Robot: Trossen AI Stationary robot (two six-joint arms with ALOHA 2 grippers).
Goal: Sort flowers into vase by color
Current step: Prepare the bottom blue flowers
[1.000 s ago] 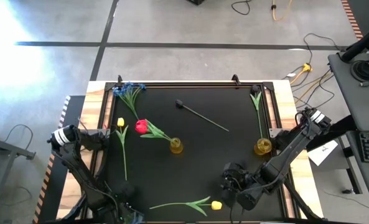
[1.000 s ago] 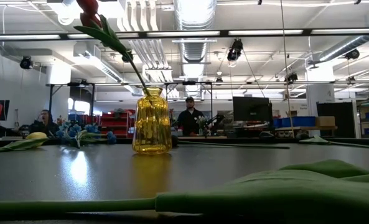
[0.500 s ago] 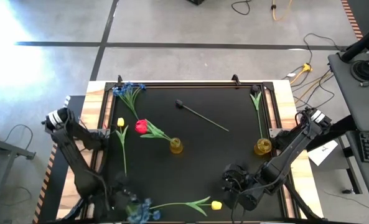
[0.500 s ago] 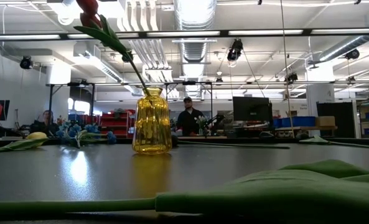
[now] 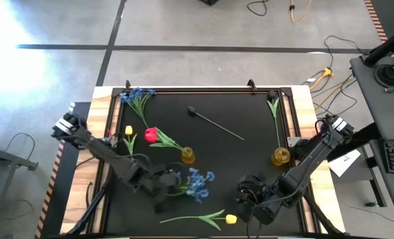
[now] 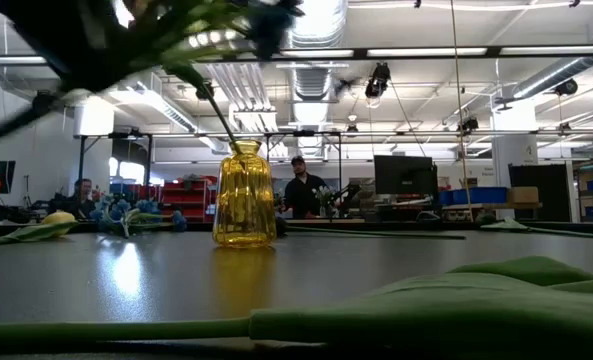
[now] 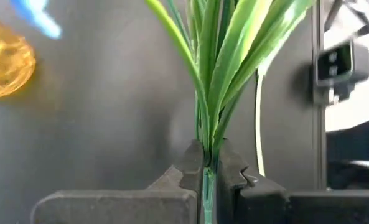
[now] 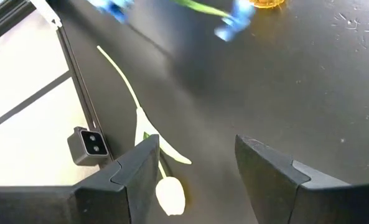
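My left gripper [image 5: 172, 187] is over the table's near middle, shut on a spray of small blue blossoms [image 5: 198, 183]; the spray shows blurred along the top of the low view [image 6: 146, 35]. A yellow glass vase [image 5: 188, 155] holds a red tulip [image 5: 150, 135] by its stem. A second yellow vase [image 5: 281, 157] stands at the right with a green stem [image 5: 274, 106] leaning out of it. Another blue spray [image 5: 137, 95] lies at the far left corner. One yellow tulip [image 5: 128, 131] lies at the left, another [image 5: 230, 218] at the near edge. My right gripper [image 5: 242, 198] waits open above that tulip [image 8: 170, 194]. My left gripper pinches the blue spray's green stem [image 7: 206, 163] between its two fingers, just below where the long leaves [image 7: 224, 56] fan out. The stem runs on back between the fingers. The spray is lifted clear of the table, blossoms toward the table's right.
A thin dark rod with a knob end [image 5: 213, 123] lies on the black mat in the far middle. A raised frame [image 5: 203, 88] borders the mat. A big green leaf [image 6: 426, 310] lies close before the low camera. People sit in the room beyond.
My left arm has swung from the near left corner toward the table's middle and upward, carrying the blue spray clear of the table; the spray now crosses the top of the low view. The right arm has kept still.
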